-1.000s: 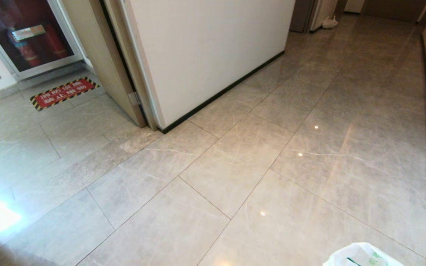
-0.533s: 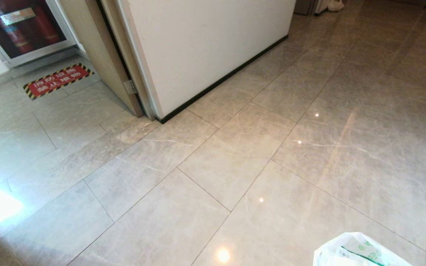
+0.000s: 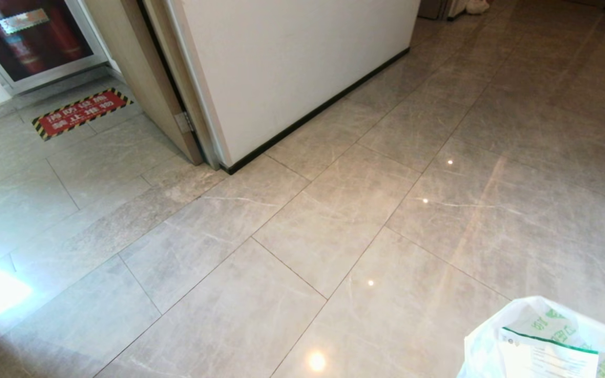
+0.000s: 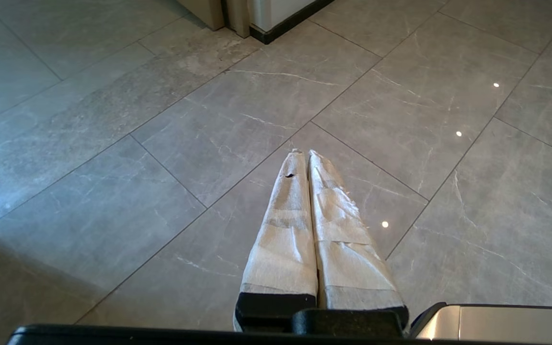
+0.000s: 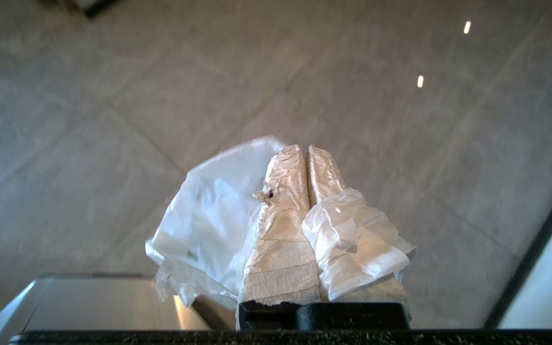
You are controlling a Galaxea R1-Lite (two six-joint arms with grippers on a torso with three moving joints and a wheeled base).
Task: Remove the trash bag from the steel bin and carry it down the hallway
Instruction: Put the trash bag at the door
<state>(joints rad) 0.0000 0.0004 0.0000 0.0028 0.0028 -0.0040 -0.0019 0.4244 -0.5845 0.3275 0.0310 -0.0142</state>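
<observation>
The right hand (image 5: 307, 153) was clamped on the trash bag (image 3: 549, 341), which filled the head view's lower right corner. The left hand (image 4: 304, 155) was closed on nothing. Open hallway (image 3: 439, 173) tiles ran to the upper right, edged by a white wall (image 3: 292, 68) corner with black baseboard (image 3: 313, 131) at upper centre.

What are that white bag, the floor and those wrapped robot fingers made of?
The trash bag looks like thin translucent plastic: crinkly, with green print showing through. The floor seems to be polished marble-look tile, glossy enough to mirror ceiling lights, with grout lines. The right gripper fingers look wrapped in pale, wrinkled tape or cloth, shut on the bag.
</observation>
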